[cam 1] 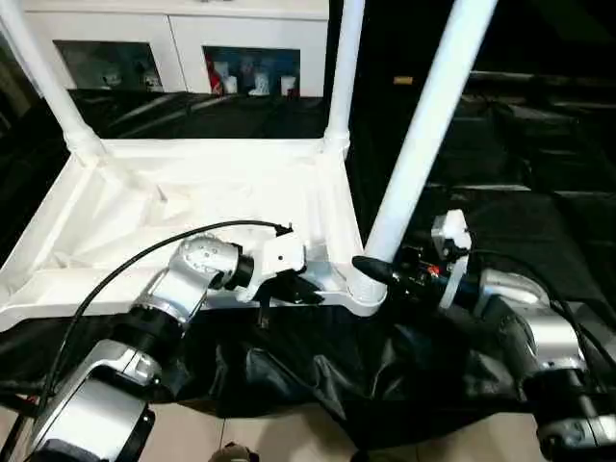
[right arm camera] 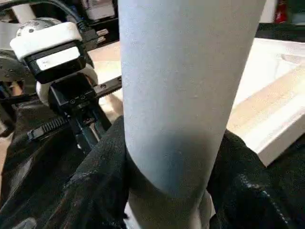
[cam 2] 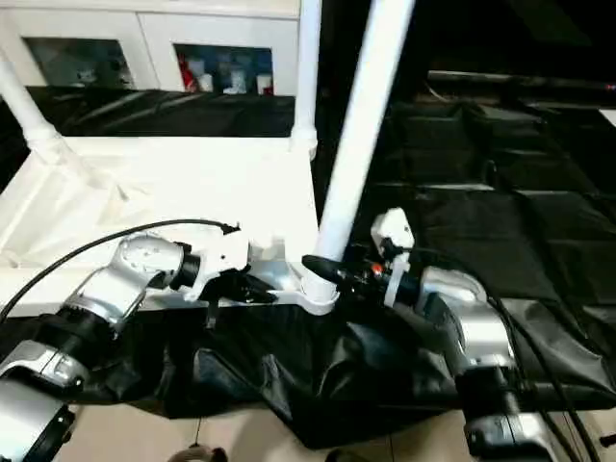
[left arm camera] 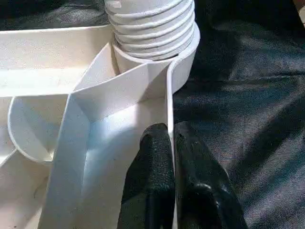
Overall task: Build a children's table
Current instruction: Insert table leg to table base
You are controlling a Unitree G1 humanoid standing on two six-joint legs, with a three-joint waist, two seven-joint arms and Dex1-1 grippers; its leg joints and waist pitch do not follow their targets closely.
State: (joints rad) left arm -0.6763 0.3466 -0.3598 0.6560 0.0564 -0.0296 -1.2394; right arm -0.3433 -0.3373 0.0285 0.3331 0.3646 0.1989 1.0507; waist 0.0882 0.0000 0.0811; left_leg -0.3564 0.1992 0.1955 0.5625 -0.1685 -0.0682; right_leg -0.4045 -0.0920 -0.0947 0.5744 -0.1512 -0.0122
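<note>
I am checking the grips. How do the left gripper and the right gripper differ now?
The left gripper is shut on the table top's thin rim; the right gripper spans the leg, jaws much wider. Left grips flat plastic, right a round tube. Both work at the same near corner.

Tabletop (cam 1: pixel 192 207) on cloth (cam 1: pixel 318 375) (underside up); legs (cam 1: pixel 423 135) upright; cabinets (cam 1: pixel 183 43) behind.

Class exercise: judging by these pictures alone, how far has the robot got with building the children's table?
Done: two legs stand in the far corner sockets of the upturned top. In hand: the right gripper clasps a third leg sitting tilted in the near corner socket, its threads exposed, while the left gripper pinches the top's rim. Left: seat that leg, fit the fourth, turn the table upright.
</note>
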